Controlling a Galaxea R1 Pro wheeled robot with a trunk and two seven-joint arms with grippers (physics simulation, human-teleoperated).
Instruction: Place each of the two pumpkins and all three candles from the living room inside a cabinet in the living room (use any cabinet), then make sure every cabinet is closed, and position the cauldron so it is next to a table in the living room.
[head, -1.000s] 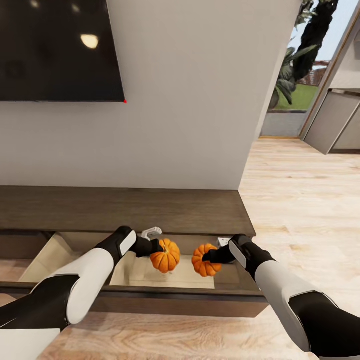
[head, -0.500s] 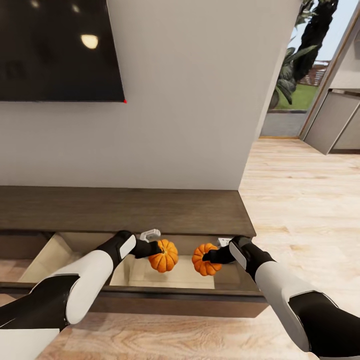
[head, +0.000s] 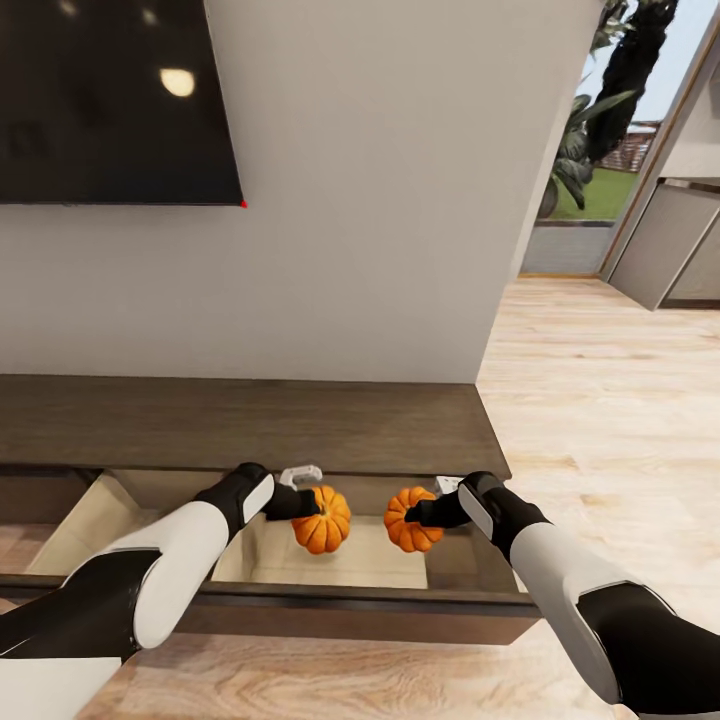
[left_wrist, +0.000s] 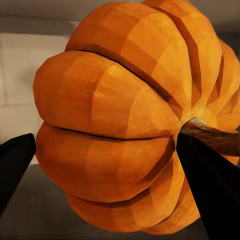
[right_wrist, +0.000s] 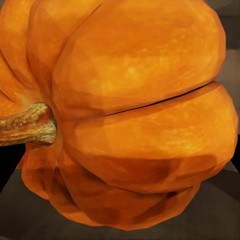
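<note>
Both grippers clamp pumpkins: the left gripper (head: 312, 503) holds the left pumpkin (head: 322, 521), the right gripper (head: 418, 513) the right pumpkin (head: 408, 520). Each pumpkin hangs over the open compartment of the cabinet (head: 300, 425), at 5 o'clock from the wall-mounted dark screen (head: 110, 100).

White wall (head: 380, 200), black TV (head: 110, 100) (glossy), wood floor (head: 600, 400)

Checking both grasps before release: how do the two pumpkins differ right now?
The left pumpkin hangs from the left gripper; the right pumpkin is held by the right gripper. The left one sits near the middle of the open cabinet compartment, the right one nearer its end. Both are orange, ribbed, similar in size, with stems turned sideways.
</note>
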